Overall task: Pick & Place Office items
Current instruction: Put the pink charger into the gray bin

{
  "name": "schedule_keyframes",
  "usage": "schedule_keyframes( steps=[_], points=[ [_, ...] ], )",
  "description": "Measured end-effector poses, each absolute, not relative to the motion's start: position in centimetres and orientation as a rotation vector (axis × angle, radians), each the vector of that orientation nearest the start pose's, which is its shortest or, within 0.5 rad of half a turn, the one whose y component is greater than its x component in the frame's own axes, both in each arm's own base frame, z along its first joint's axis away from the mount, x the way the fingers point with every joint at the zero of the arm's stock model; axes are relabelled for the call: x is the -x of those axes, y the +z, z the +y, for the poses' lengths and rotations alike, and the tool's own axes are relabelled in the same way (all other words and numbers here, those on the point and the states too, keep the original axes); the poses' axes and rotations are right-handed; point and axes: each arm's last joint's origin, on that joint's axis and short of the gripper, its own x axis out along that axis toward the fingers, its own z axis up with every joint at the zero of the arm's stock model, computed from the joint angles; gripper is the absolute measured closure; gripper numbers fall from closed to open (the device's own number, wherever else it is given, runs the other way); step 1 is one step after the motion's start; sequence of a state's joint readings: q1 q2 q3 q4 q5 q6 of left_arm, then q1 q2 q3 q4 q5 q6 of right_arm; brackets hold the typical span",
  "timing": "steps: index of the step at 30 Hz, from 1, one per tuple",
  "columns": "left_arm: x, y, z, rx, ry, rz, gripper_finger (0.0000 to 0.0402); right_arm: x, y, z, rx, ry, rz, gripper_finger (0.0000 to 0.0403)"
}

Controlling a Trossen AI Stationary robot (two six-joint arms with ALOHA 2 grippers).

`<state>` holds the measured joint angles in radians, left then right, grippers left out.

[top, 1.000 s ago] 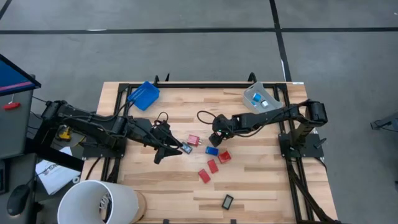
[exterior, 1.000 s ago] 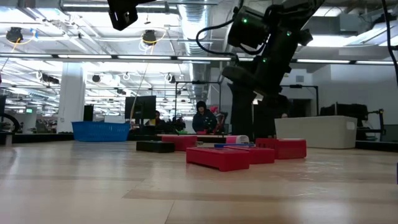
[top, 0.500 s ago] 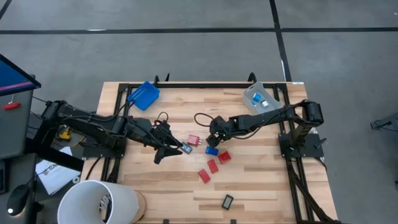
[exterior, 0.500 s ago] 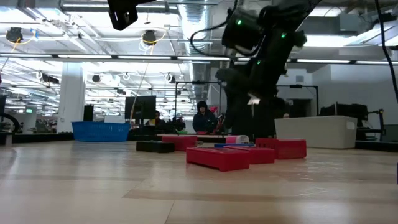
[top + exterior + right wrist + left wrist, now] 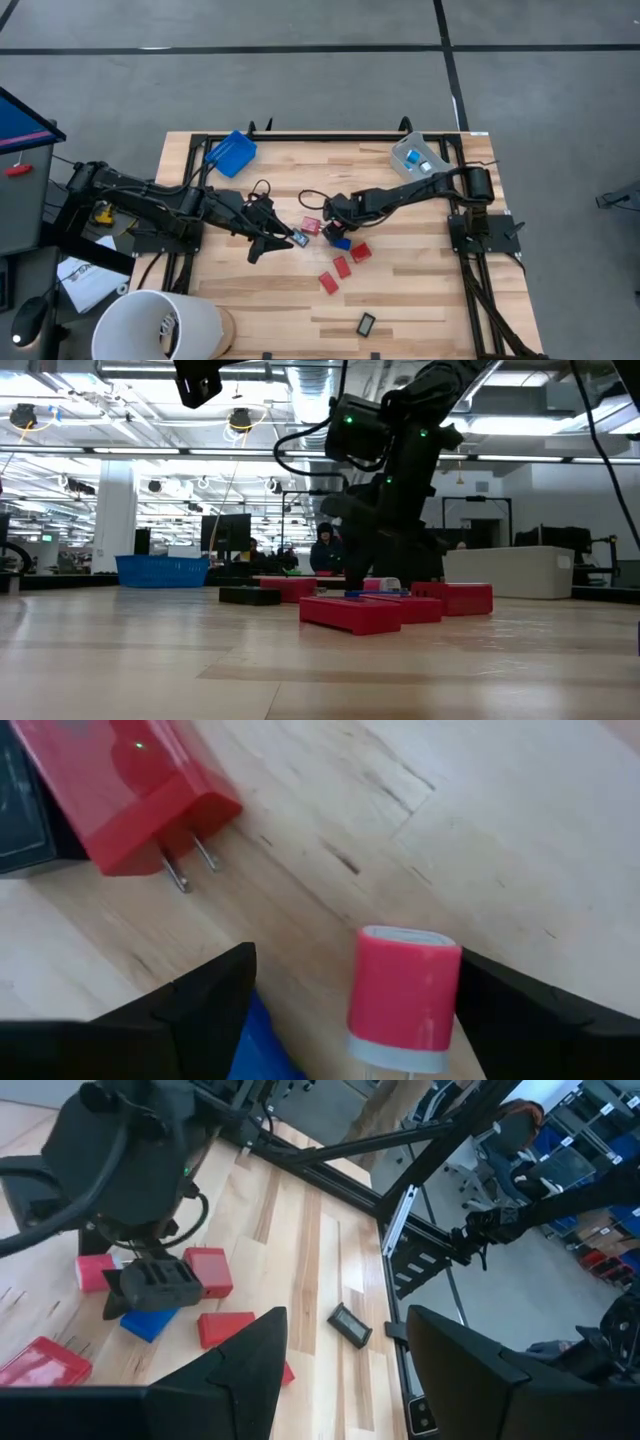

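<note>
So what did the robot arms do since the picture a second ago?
The right gripper slid left across the table, by the blue block, toward the pink-red block. Its fingers are open, with a small red piece between them, not gripped. The left gripper stayed put by the small black piece. The red blocks and clear bin did not move.

The wooden table [image 5: 420, 300] carries red blocks [image 5: 341, 267], a blue tray [image 5: 231, 153] and a clear bin [image 5: 417, 157].
</note>
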<state>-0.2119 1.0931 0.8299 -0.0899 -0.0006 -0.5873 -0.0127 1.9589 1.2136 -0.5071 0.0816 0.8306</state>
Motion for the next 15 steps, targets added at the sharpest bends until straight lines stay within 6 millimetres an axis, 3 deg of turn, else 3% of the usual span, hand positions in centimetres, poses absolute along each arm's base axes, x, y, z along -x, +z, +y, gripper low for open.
schedule_keyframes(
  steps=[7, 13, 15],
  points=[
    [-23.6, 29.8, -5.1, 0.538, -0.104, 0.407, 0.0198, -36.9, 13.5, -1.6, -0.696, -0.617, 1.162, 0.0159],
    [-23.6, 29.8, -5.1, 0.538, -0.104, 0.407, 0.0198, -36.7, 13.5, -2.3, -0.718, -0.598, 1.198, 0.0288],
    [-23.6, 29.8, -5.1, 0.537, -0.104, 0.408, 0.0198, -36.5, 13.7, -2.5, -0.703, -0.587, 1.206, 0.0284]
  ],
)
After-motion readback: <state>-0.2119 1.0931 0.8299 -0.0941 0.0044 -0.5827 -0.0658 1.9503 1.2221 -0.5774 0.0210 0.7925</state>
